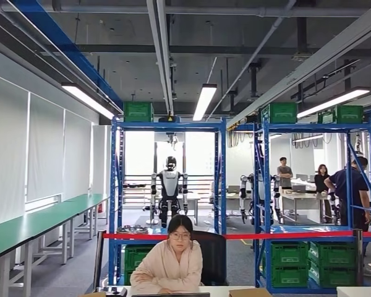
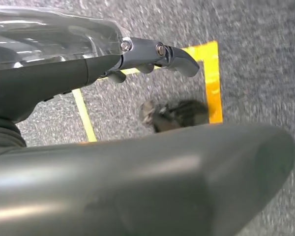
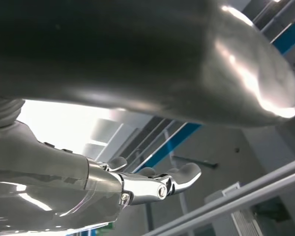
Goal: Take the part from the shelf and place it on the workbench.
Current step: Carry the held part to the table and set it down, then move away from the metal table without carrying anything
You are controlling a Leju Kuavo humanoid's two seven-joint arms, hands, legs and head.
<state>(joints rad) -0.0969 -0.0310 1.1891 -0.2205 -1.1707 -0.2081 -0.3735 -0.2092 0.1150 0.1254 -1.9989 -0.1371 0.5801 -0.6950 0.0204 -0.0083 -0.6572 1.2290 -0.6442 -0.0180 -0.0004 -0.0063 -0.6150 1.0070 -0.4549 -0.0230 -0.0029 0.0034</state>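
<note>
Two blue steel shelves stand ahead in the head view, one in the middle and one on the right. I cannot make out a part on them from here. My left hand hangs over grey carpet with its fingers stretched out and nothing in it. My right hand points up toward the ceiling and a blue beam, its fingers straight and holding nothing. Long green-topped workbenches run along the left wall.
A person sits at a white table right in front of me. Red barrier tape crosses the shelves. Green crates fill the low shelf. Other robots and people stand behind. Yellow tape marks the floor.
</note>
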